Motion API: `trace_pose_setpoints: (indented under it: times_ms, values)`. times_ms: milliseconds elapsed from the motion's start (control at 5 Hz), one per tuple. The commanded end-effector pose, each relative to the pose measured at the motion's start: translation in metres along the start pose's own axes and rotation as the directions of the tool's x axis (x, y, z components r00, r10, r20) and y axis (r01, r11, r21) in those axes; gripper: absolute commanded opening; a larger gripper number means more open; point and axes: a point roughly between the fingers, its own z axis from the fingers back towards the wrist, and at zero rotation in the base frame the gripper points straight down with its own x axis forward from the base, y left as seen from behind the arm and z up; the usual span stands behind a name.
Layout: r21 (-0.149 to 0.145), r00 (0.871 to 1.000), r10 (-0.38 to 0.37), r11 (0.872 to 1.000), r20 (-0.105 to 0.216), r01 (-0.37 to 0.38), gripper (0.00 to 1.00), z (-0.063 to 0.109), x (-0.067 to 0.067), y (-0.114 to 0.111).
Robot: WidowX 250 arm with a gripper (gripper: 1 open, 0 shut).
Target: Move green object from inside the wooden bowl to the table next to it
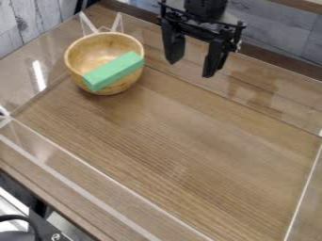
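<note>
A bright-green flat block (112, 71) lies slanted inside the round light-tan wooden bowl (81, 49), one end resting up near the right rim. The bowl stands on the brown wood-grain table (189, 141) at the back left. To the right of the bowl, the black gripper (191, 56) hangs pointing down above the table. Its two fingers stand wide apart with nothing between them, so it is open. It is apart from the bowl and the block.
Clear acrylic walls (302, 198) run around the table's edge. A pale plank wall rises behind the table. The arm's black body (201, 11) comes down from the top of the view.
</note>
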Motion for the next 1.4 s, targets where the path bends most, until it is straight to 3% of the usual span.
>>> trace_pose_setpoints:
  times_ms: [0,200,400,600,800,1200]
  values:
    - [-0.006,1.000,0.029,1.000,-0.009,-0.029,1.00,0.001,-0.002,0.022]
    - [-0.003,1.000,0.002,1.000,0.014,-0.002,1.00,-0.007,-0.012,0.049]
    - [-0.001,0.997,-0.044,0.999,0.058,0.044,1.00,-0.015,-0.021,0.078]
    - [0.006,0.994,-0.051,0.999,0.100,0.051,1.00,-0.013,-0.022,0.117]
    - [0.008,0.993,-0.045,0.999,0.114,0.045,1.00,-0.016,-0.015,0.149]
    - [-0.012,0.991,-0.035,0.999,0.128,0.037,1.00,-0.021,-0.008,0.157]
